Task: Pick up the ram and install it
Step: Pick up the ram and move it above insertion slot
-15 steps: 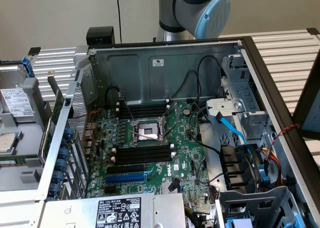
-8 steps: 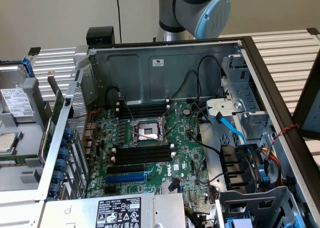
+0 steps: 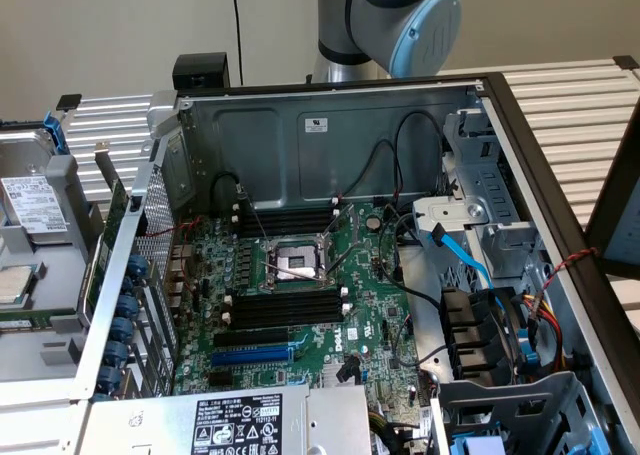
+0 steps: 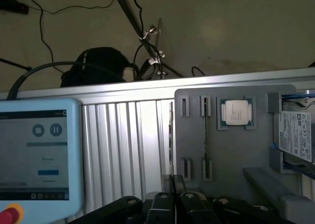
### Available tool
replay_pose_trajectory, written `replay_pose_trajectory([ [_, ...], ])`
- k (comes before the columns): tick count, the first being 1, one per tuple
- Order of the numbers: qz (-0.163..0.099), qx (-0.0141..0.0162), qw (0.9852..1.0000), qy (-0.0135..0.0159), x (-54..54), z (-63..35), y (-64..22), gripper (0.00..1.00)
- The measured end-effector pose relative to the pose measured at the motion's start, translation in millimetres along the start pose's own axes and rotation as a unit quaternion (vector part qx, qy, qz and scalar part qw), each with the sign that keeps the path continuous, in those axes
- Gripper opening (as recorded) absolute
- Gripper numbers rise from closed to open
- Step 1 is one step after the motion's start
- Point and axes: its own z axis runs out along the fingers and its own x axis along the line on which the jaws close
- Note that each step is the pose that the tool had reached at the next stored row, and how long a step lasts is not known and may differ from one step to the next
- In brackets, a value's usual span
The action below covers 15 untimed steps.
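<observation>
Dark and jointed, the hand (image 4: 176, 200) hangs over the edge of a grey tray (image 4: 231, 155) that lies on the ribbed metal table (image 4: 123, 150). Its fingers are drawn close together with a ram stick gripped between them. The tray holds three things. Another ram (image 4: 206, 145) stick stands on its thin edge in a narrow groove, caught by a clip at each end, apart from the hand and untouched. Just beside it a square silver processor chip (image 4: 236, 112) lies flat in its own framed pocket. Beyond the chip a hard drive (image 4: 297, 135) with a white label sits in the tray's outer bay. On the other side of the table's ribs a light blue touch screen (image 4: 34, 155) leans into the wrist view, and a black bag (image 4: 98, 66) rests on the floor behind the table. In the exterior view the silver and blue arm (image 3: 400, 15) rises behind an opened computer case (image 3: 300, 145). The case holds a green circuit board (image 3: 370, 305) lying flat, with a metal-framed socket (image 3: 295, 260) near its middle. Long black memory slots (image 3: 285, 307) run just beside the socket on its near side, and more of them lie on its far side. A blue slot (image 3: 252, 356) lies nearer the camera. A labelled power supply (image 3: 235, 425) fills the near corner, and a blue cable (image 3: 470, 265) curls through the bays on the exterior view's right.
</observation>
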Motion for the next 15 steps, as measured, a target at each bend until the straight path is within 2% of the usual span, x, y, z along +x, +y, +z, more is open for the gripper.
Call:
replay_pose_trajectory([
  [1,0.0,0.0,1.0,0.0,0.0,0.0,0.0,0.12],
  [2,0.0,-0.0002,1.0,-0.002,0.1,-0.2,0.0,0.12],
  [3,0.0,-0.0007,1.0,-0.007,0.1,-0.2,0.0,0.12],
  [5,0.0,-0.0016,0.9998,-0.0189,0.1,0.0,0.0,0.12],
  [6,0.0,-0.0018,0.9998,-0.021,0.1,-0.1,0.0,0.12],
  [11,0.0,-0.0018,0.9998,-0.0213,0.1,0.0,0.0,0.12],
  [12,0.0,-0.0018,0.9998,-0.0219,0.1,0.0,0.0,0.12],
  [15,0.0,-0.0022,0.9997,-0.0263,0.4,0.1,0.0,0.12],
])
